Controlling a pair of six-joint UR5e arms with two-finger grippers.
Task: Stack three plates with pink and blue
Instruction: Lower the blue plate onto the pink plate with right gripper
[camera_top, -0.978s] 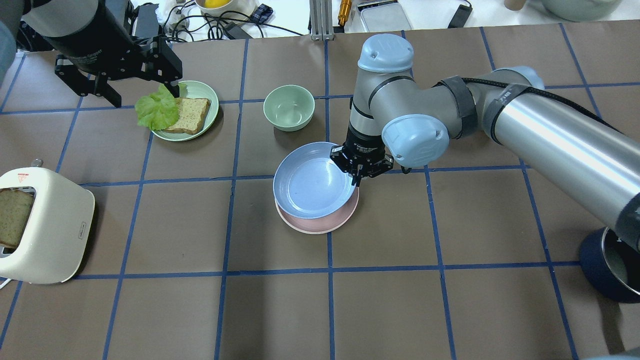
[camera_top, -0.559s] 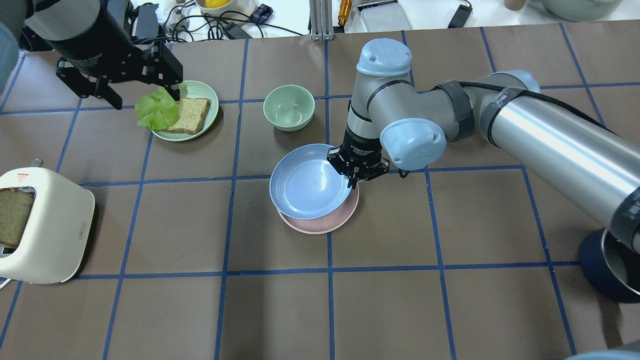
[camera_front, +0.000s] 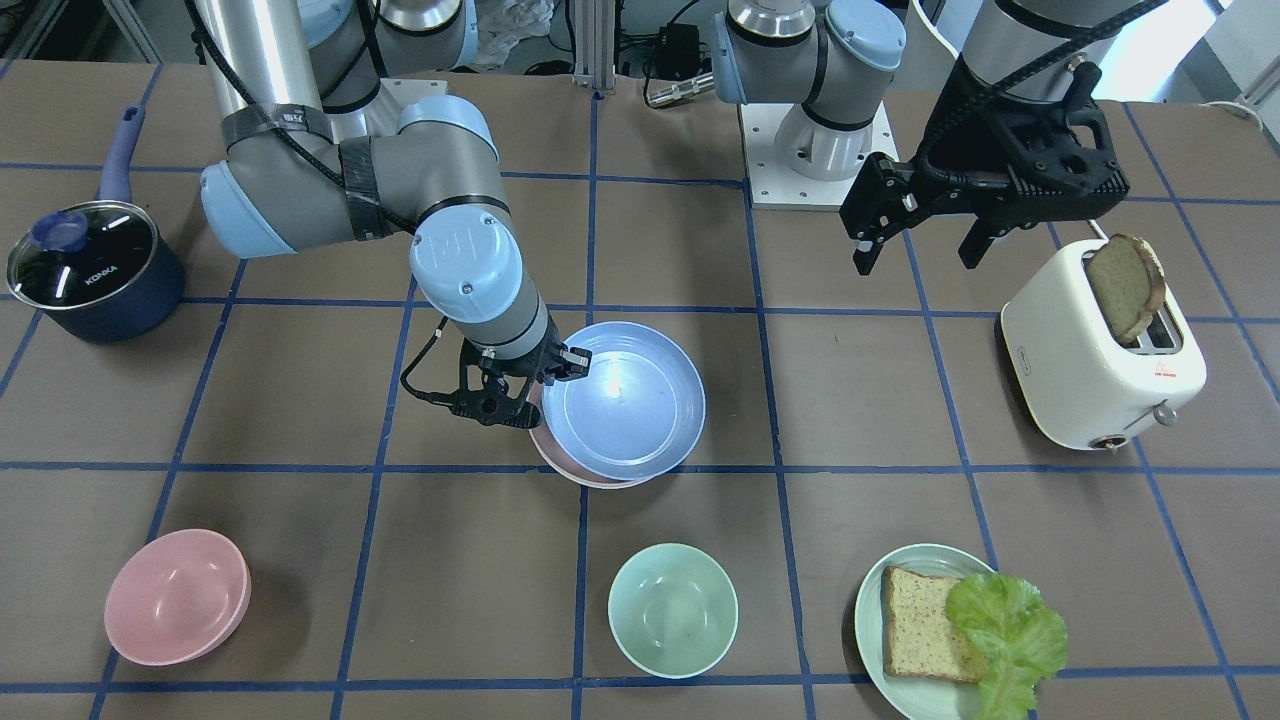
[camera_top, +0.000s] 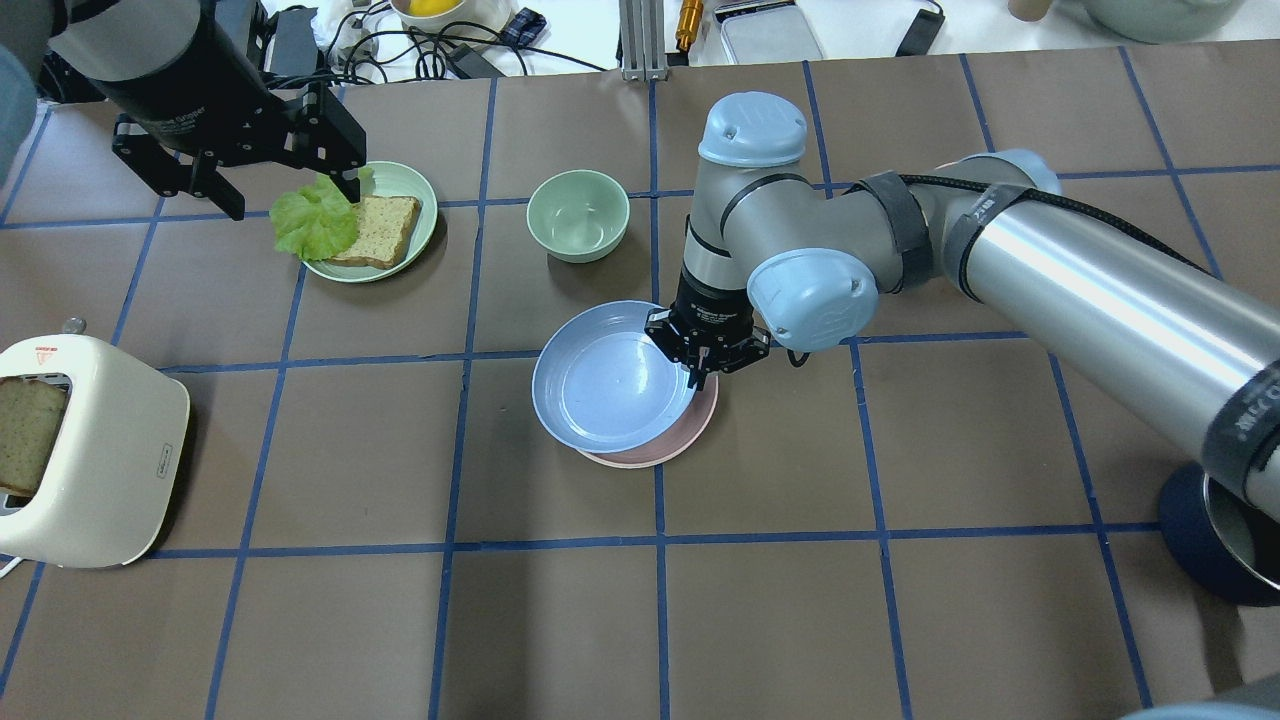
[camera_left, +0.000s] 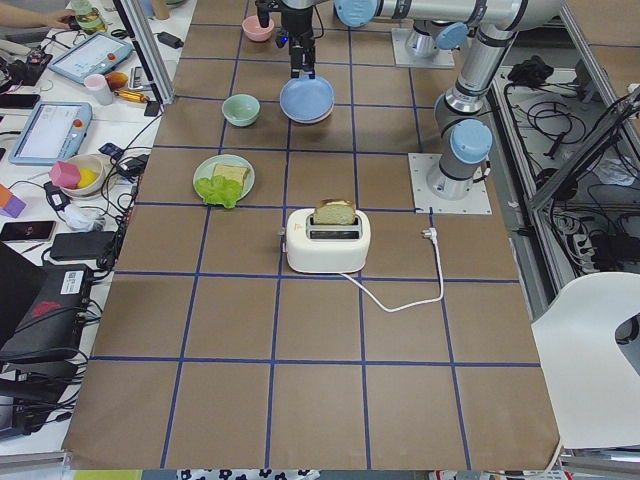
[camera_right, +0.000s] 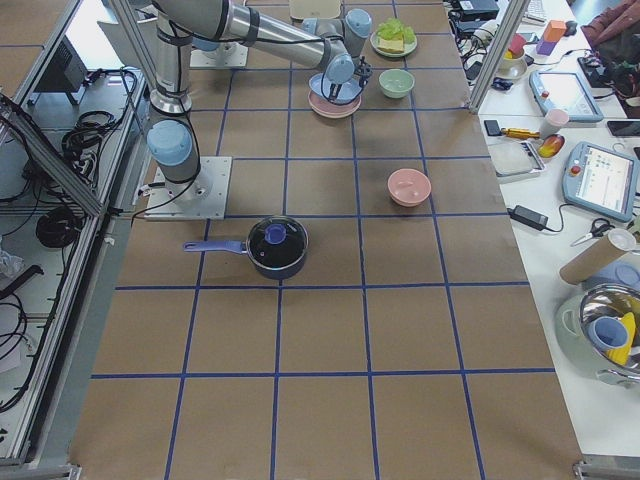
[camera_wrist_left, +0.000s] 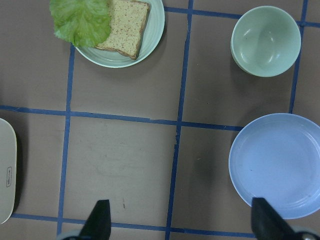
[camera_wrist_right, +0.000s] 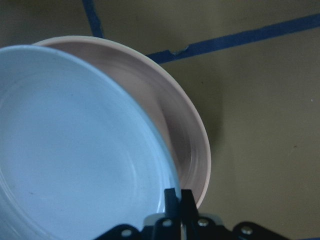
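place: robotics lab | taped-grid table (camera_left: 320, 400) | teach pendant (camera_right: 603, 178) | cables (camera_left: 530, 72)

A blue plate (camera_top: 610, 385), pink plate (camera_top: 650, 458), brown table (camera_top: 800, 600) with blue gridlines.

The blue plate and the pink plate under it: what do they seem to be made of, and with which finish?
The blue plate: likely plastic or a fibre composite, matte; its pastel surface gives only a soft, blurred highlight. The pink plate: apparently the same material, matte; thin rim, no sharp reflections. Matte-glazed ceramic cannot be excluded.
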